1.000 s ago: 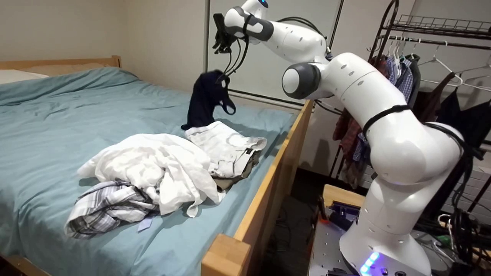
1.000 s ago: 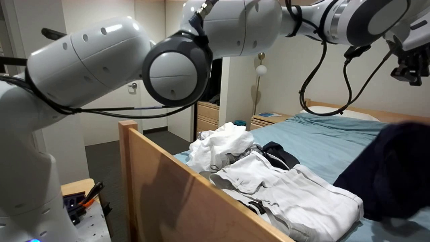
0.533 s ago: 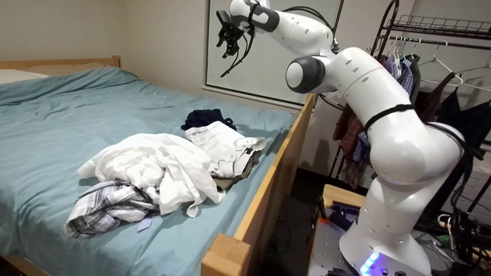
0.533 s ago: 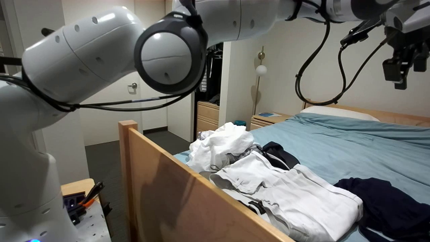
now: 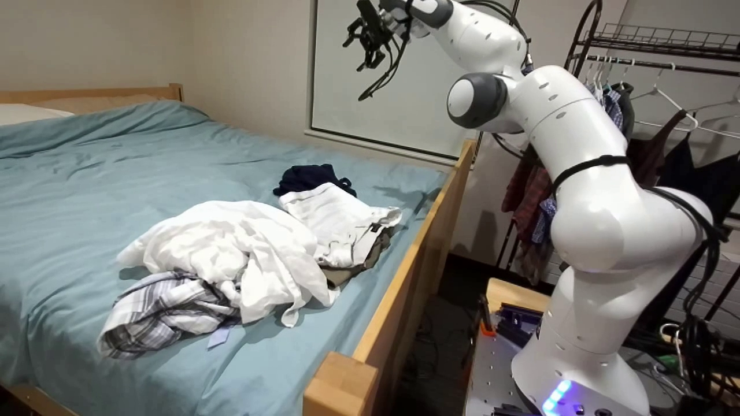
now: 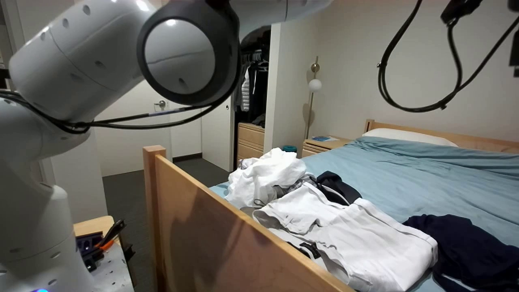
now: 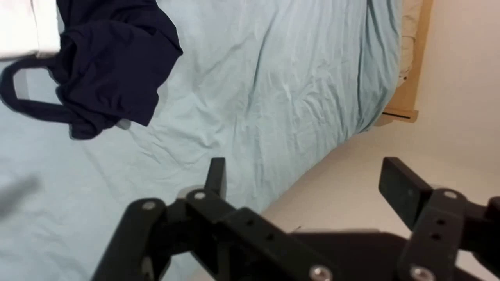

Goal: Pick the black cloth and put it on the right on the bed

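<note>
The jaws of the gripper [image 7: 306,181] stand wide apart, the fingertips [image 7: 216,175] with nothing between them; in an exterior view it hangs high above the bed [image 5: 104,167], well apart from everything on it; the black cloth [image 7: 121,74], nearer navy in this light, lies free of it on the bed below, crumpled, a strap-like loop reaching out to one side. In an exterior view the cloth sits to the right of a folded white garment [image 6: 357,239], their edges seeming to touch; I judge the pick and the placing both done, though the task does not say whose right is meant; what is left is probably only to take the arm [image 5: 601,231] clear.

The surface is blue-green bedding [image 6: 405,174], wrinkled all over; on it a heap of white fabric [image 5: 225,242] lies partly over a plaid garment [image 5: 162,315]; an olive piece [image 5: 342,277] shows from under the folded one; a smaller dark piece [image 6: 338,190] rests just behind, too hidden to name.

Around this, a wooden footboard [image 6: 243,247] stands between the bed and the arm's base; a pillow [image 6: 409,136] lies near the headboard [image 6: 482,142]; farther off are a bedside cabinet [image 6: 334,143] and a lamp [image 6: 315,85] with a white globe; a pale panel [image 5: 370,121], board or blind I cannot say, covers part of the wall behind the gripper; behind the arm, clothes [image 5: 650,151] hang from a metal rack [image 5: 682,51].
</note>
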### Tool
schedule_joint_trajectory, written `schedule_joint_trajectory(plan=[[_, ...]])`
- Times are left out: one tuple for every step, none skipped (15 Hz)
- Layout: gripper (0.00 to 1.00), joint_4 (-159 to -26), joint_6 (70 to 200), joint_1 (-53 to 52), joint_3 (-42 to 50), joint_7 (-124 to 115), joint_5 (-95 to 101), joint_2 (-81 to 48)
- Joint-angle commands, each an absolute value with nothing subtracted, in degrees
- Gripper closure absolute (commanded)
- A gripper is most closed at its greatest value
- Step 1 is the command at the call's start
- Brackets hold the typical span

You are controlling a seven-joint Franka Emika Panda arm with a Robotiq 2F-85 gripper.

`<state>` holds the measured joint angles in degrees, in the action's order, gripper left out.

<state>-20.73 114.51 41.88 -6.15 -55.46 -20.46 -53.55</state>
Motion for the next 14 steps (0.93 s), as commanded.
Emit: schedule_joint_trajectory(plan=[[0.00,-20.6,109.3,47.5,-10.3,-41.7,-24.5,-49.5],[0.00,-20.4,108.2,48.9,-11.4,-38.4,-25.8,-48.4],[0.00,-20.4,107.0,50.7,-12.5,-34.9,-27.3,-47.3],[0.00,-20.3,105.8,52.2,-13.7,-32.0,-28.9,-46.2],[0.00,-20.3,104.7,53.9,-15.1,-29.4,-30.9,-45.2],[0.00,-20.2,103.6,55.6,-16.6,-27.6,-33.3,-44.1],[0.00,-20.2,103.0,57.5,-18.2,-30.7,-36.5,-43.1],[0.00,-21.0,105.9,54.4,-14.5,-31.3,-33.1,-44.3],[0.00,-20.9,105.0,55.8,-15.3,-31.3,-35.0,-43.4],[0.00,-20.8,104.3,56.7,-15.7,-31.2,-35.8,-42.7],[0.00,-20.8,104.0,57.1,-16.0,-31.2,-36.2,-42.4],[0.00,-20.8,104.0,57.1,-16.1,-31.2,-36.3,-42.4],[0.00,-20.9,103.9,57.0,-16.2,-31.2,-36.4,-42.5],[0.00,-21.0,103.9,56.8,-16.2,-31.2,-36.4,-42.5]])
